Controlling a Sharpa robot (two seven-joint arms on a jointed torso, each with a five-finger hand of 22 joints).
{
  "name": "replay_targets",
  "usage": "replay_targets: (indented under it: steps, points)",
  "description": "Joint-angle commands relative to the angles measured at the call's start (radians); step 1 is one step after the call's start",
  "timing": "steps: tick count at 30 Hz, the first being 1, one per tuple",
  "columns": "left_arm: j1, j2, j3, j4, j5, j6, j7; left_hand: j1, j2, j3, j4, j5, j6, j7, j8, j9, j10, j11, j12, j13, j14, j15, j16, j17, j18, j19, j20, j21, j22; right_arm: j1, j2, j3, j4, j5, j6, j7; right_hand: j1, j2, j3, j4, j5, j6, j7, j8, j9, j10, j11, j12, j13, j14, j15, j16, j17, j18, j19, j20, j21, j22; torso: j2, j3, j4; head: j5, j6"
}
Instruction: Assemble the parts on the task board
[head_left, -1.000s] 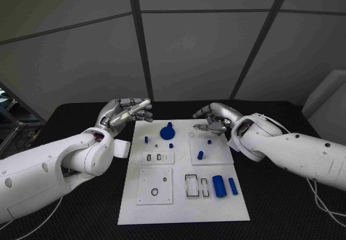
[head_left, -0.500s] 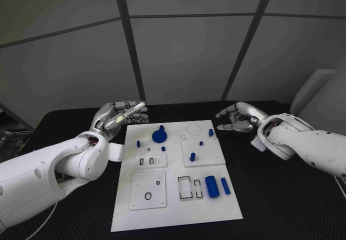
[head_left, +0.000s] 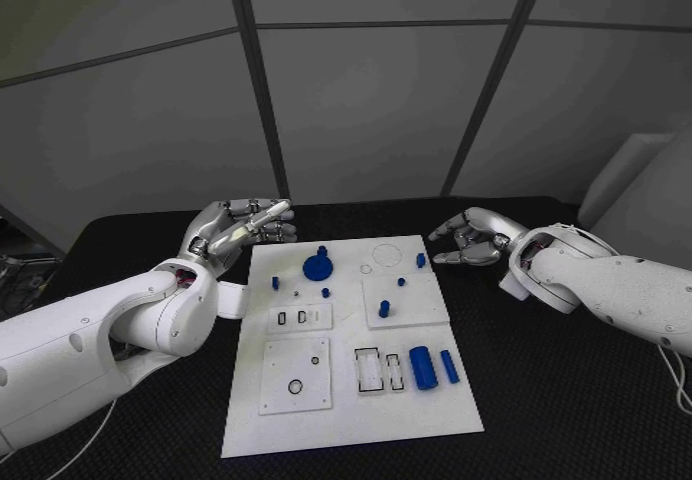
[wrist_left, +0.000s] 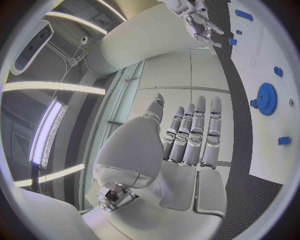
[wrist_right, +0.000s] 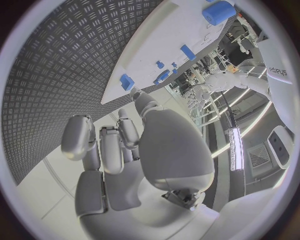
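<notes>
One legible word: "sharpa", in dark letters on the white arm (wrist_right: 275, 70) at the rim of the right wrist view, small and bent by the lens. Nothing readable on the board (head_left: 361, 390), on the parts, or on either hand.

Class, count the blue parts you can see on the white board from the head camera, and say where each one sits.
8: gear and peg far left; peg just below the gear; pegs toward the right; cylinder and bar near right. Tiny ones may be missed.
</notes>
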Motion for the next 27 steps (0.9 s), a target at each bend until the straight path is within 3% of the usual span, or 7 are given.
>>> replay_targets:
  steps: [1,5,14,27]
  points:
    - [0.001,0.001,0.001,0.001,-0.005,0.016,0.003,0.002,0.008,-0.007,-0.001,-0.001,-0.001,0.003,-0.005,0.001,-0.004,0.004,0.002,0.001,-0.008,-0.001,-0.005,-0.002,0.048,-0.005,0.001,-0.004,-0.001,-0.004,0.015,0.001,-0.010,-0.039,0.034,-0.005,0.008,0.007,-0.004,0.000,0.007,0.009,-0.001,0.004,0.002,0.001,0.006,0.005,0.001,0.063,-0.001,0.003,0.069,-0.001,-0.001,0.001,-0.003,0.002,0.000,0.0001,0.0020,0.001,-0.004]
    - [0.001,0.002,0.001,0.001,-0.005,0.016,0.003,0.002,0.008,-0.007,-0.001,-0.001,-0.001,0.003,-0.005,0.001,-0.004,0.004,0.002,0.001,-0.008,-0.001,-0.005,-0.002,0.048,-0.005,0.001,-0.004,-0.001,-0.009,0.026,0.001,-0.017,-0.048,0.038,-0.008,0.008,0.010,-0.006,0.000,0.009,0.016,0.001,0.008,0.003,0.001,0.007,0.005,0.001,0.063,0.000,0.004,0.070,-0.001,-0.001,0.002,-0.003,0.002,0.000,0.0006,0.0036,0.001,-0.006]
    - [0.001,0.001,0.001,0.001,-0.005,0.016,0.002,0.003,0.009,-0.006,-0.001,0.000,-0.001,0.003,-0.005,0.001,-0.004,0.004,0.002,0.001,-0.008,-0.002,-0.006,-0.001,0.049,-0.006,0.001,-0.004,-0.001,-0.013,0.047,0.001,-0.031,-0.062,0.027,-0.017,0.004,0.019,-0.011,0.006,0.018,0.034,0.003,0.017,0.005,0.008,0.009,0.013,0.008,0.063,0.002,0.004,0.071,-0.002,0.005,0.003,0.002,0.011,-0.001,0.0011,-0.0017,0.005,-0.009]
    - [0.001,0.002,0.001,-0.002,-0.005,0.020,-0.003,0.003,0.009,-0.006,-0.002,0.000,-0.001,0.003,-0.005,0.001,-0.004,0.004,0.002,0.001,-0.008,-0.002,-0.006,-0.001,0.049,-0.005,0.001,-0.005,-0.002,-0.014,0.068,0.001,-0.050,-0.072,0.019,-0.031,-0.007,0.031,-0.017,0.016,0.035,0.050,0.006,0.024,0.005,0.014,0.011,0.019,0.014,0.065,0.003,0.007,0.078,-0.004,0.010,0.005,0.006,0.018,-0.001,0.0009,-0.0001,0.002,-0.011]
